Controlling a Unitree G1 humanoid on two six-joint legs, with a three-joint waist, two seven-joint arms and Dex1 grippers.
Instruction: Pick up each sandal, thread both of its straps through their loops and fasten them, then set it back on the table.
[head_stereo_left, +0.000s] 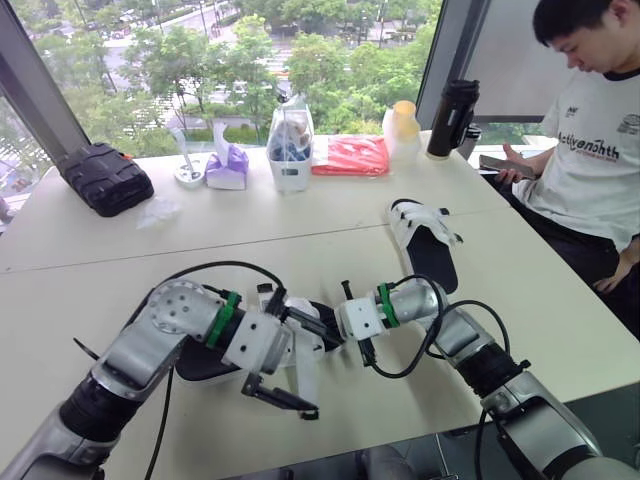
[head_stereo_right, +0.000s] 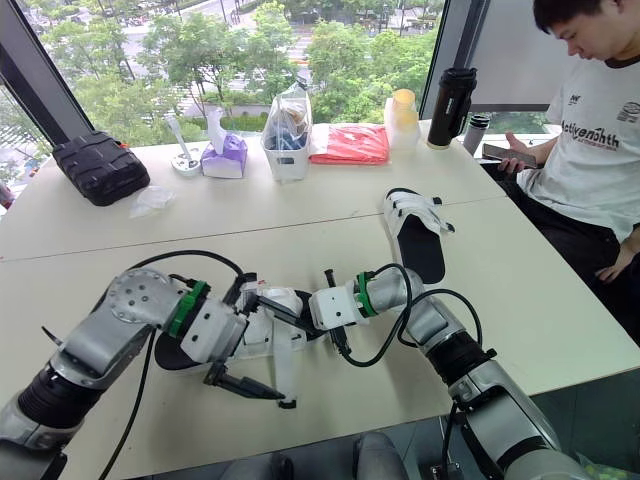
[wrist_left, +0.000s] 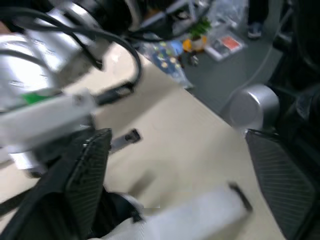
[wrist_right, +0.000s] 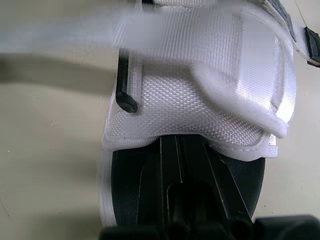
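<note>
Near sandal (wrist_right: 200, 95) strap loose, far sandal (head_stereo_left: 425, 240) — flat

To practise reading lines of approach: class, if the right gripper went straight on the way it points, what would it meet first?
The right gripper would meet the near sandal at once, likely its white padded upper, close ahead.

Black case (head_stereo_left: 104, 178), purple tissue pack (head_stereo_left: 228, 168), red packet (head_stereo_left: 350, 156), black flask (head_stereo_left: 452, 118) — a seated person (head_stereo_left: 590, 150) at right

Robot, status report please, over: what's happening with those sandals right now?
Left gripper open, fingers either side of loose strap. Right gripper against near sandal. Far sandal lying on table. Person seated well clear.
</note>
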